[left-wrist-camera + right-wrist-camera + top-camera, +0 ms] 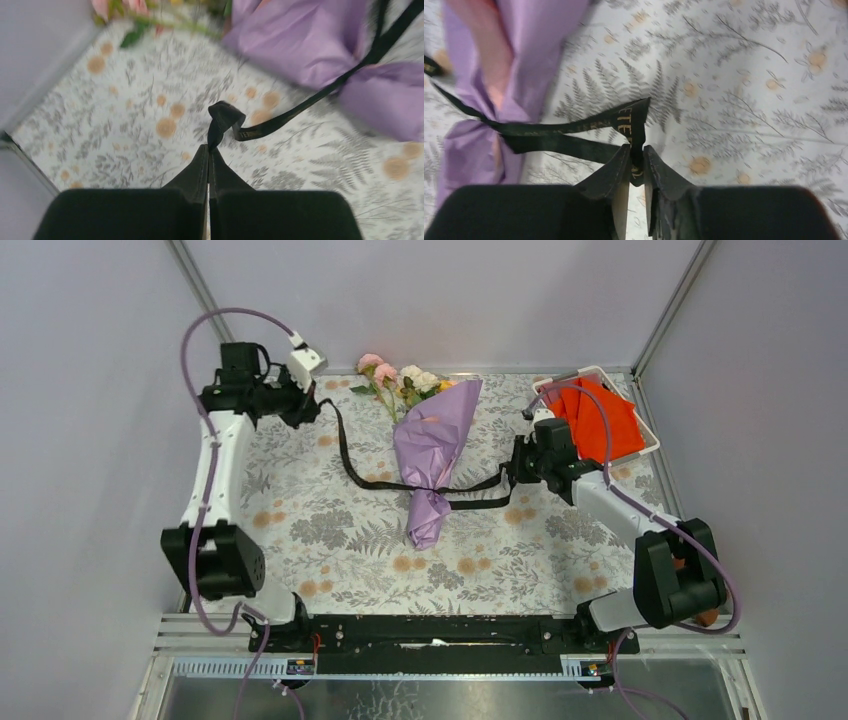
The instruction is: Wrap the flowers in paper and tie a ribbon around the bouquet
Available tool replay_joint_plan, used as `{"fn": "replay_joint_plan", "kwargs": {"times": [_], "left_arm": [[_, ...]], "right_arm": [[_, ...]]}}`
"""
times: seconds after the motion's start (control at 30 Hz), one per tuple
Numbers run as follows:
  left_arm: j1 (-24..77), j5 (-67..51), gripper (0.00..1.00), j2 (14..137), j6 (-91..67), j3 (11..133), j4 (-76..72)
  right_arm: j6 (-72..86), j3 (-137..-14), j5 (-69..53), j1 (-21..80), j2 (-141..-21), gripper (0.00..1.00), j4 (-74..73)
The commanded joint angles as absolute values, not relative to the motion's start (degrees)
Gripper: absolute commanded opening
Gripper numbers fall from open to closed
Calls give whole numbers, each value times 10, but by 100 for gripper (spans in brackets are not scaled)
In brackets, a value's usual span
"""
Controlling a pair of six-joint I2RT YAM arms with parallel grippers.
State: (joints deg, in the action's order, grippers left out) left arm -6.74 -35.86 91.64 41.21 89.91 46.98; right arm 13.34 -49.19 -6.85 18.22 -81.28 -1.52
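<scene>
Ribbon (372,480) is cinched round the bouquet (430,445) at centre frame. One tail is pinched by the left gripper (208,148), upper left. The other is flanked by the right gripper (636,151), jaws barely parted, grip unclear.

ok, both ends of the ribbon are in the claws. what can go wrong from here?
1. The right claw has its jaws slightly apart around the ribbon; that tail may slip and the cinch slacken.
2. The left claw pinches only the ribbon's tip; a hard pull could yank it free.
3. The ribbon squeezes the paper at the waist of the bouquet; more tension may tear it or drag the bouquet.
</scene>
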Motion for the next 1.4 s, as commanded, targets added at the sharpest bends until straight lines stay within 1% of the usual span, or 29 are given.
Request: {"fn": "replay_joint_plan", "kwargs": {"times": [0.0,0.07,0.13,0.2,0.3,0.4,0.47,0.57,0.6,0.63,0.73,0.9,1.1,1.17,1.2,1.27,1.3,1.33,1.37], "left_arm": [[-67,-513,0,829,349,952,530],[-61,-545,0,821,330,982,554],[-55,-562,0,811,310,995,568],[-45,-569,0,798,303,1002,573],[-38,-578,0,789,290,1013,585],[-30,-578,0,779,283,1008,584],[-28,-578,0,771,267,1013,583],[-28,-581,0,761,257,1042,597],[-28,-579,0,760,249,1057,604],[-27,-575,0,759,240,1070,609],[-28,-571,0,755,217,1105,623],[-27,-562,0,751,200,1111,625],[-27,-561,0,751,189,1126,626],[-28,-562,0,752,186,1132,625],[-28,-561,0,751,185,1133,626],[-28,-555,0,751,184,1133,625],[-28,-552,0,751,184,1132,625],[-28,-551,0,751,183,1131,626],[-28,-552,0,751,182,1131,625]], "right_arm": [[105,-533,12,184,-824,34,-141],[97,-539,34,189,-818,53,-151],[71,-543,53,212,-805,63,-138],[11,-544,34,251,-788,69,-102],[-110,-544,-94,325,-783,73,-17],[-208,-535,-217,399,-805,83,96],[-211,-534,-258,422,-836,86,186],[-152,-569,-302,425,-909,90,296],[-137,-589,-312,426,-934,98,306],[-125,-606,-320,425,-959,99,318],[-108,-642,-335,429,-1012,100,351],[-109,-679,-328,435,-1067,99,360],[-89,-702,-301,438,-1108,89,367],[-80,-703,-285,440,-1116,83,376],[-76,-703,-278,440,-1118,78,380],[-67,-704,-269,440,-1121,62,384],[-61,-703,-266,440,-1122,56,390],[-54,-702,-270,440,-1124,55,398],[-48,-702,-277,440,-1126,57,405]]}}
